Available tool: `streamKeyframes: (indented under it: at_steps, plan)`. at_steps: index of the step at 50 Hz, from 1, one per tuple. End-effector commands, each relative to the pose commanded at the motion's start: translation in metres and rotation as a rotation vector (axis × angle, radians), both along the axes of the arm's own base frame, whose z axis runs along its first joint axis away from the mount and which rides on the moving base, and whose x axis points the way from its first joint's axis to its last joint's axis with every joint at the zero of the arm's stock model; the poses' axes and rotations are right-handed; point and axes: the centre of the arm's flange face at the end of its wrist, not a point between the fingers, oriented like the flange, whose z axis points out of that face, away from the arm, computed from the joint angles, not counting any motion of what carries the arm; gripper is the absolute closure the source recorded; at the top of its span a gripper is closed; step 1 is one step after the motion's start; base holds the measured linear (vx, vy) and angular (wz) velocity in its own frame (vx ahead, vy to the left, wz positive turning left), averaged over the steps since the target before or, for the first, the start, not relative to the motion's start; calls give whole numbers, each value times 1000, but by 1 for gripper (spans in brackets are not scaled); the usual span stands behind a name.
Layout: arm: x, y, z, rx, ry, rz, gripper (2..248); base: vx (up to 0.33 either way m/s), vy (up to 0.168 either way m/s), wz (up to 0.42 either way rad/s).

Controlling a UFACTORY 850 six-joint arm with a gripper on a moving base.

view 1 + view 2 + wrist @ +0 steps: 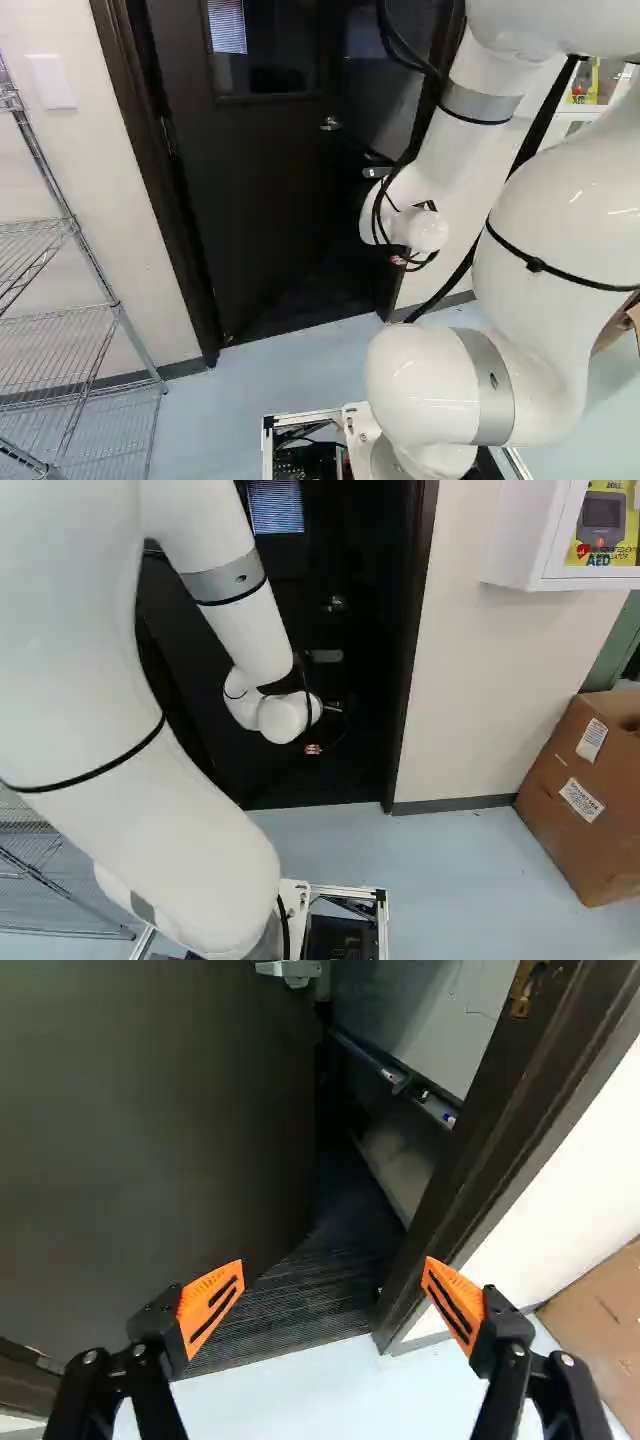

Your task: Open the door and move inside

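Note:
At the end of my arm the wrist (374, 184) is white against the doorway in the left base view; the gripper's fingertips are hidden there. In the wrist view the gripper (332, 1282) is open, its orange-padded fingers wide apart with nothing between them. The dark door (255, 190) stands ajar, swung inward, with its metal handle (331, 124) near the free edge. Ahead of the gripper, the wrist view shows the door panel (150, 1140) on one side, the door frame (470, 1160) on the other, and a gap with dark ribbed flooring (310, 1290) between.
Through the gap a pale board with a ledge (440, 1020) shows. A wire shelf (60, 310) stands left of the doorway in the left base view. Right of it, the right base view shows a wall, a white AED cabinet (520, 540) and a large cardboard box (575, 805).

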Motion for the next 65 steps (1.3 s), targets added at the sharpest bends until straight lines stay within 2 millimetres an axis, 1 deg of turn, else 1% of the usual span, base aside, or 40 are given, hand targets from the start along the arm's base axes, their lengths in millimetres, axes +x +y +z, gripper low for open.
streamKeyframes:
  at_steps: [6, 23, 32, 45, 65]
  plan:
    - [-6, 1, 0, 0, 0, -1, 3, 0, 0, 0]
    - [-6, 1, 0, 0, 0, -1, 3, 0, 0, 0]
    - [-6, 1, 0, 0, 0, -1, 3, -22, -24, -243]
    - [-6, 1, 0, 0, 0, -1, 3, 5, 14, -1]
    - [-6, 1, 0, 0, 0, -1, 3, 53, 84, -20]
